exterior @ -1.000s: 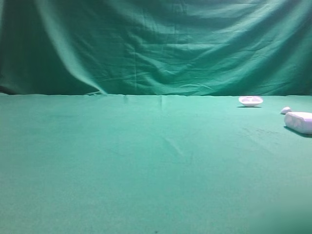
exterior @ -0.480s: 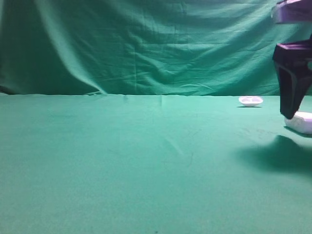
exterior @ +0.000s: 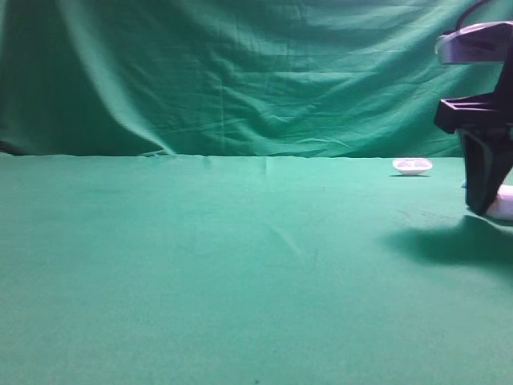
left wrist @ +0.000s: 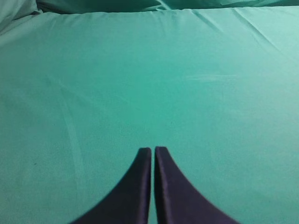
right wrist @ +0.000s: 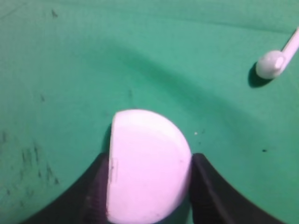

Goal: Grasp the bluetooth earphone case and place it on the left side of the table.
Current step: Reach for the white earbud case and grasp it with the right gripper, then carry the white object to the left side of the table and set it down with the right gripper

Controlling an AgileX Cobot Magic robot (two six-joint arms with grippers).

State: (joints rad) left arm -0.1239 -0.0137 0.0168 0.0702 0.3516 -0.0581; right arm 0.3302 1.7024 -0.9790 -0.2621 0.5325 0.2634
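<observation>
Surface: green cloth, matching backdrop. Case: far right, between my right hand's fingers, gripped. Left hand: clenched, empty.

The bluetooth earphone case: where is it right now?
The bluetooth earphone case lies at the far right of the table, between the right gripper fingers, with a small white earbud nearby.

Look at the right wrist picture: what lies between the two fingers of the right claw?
The bluetooth earphone case lies between the right claw's fingers, one on each side. The right wrist view shows it.
</observation>
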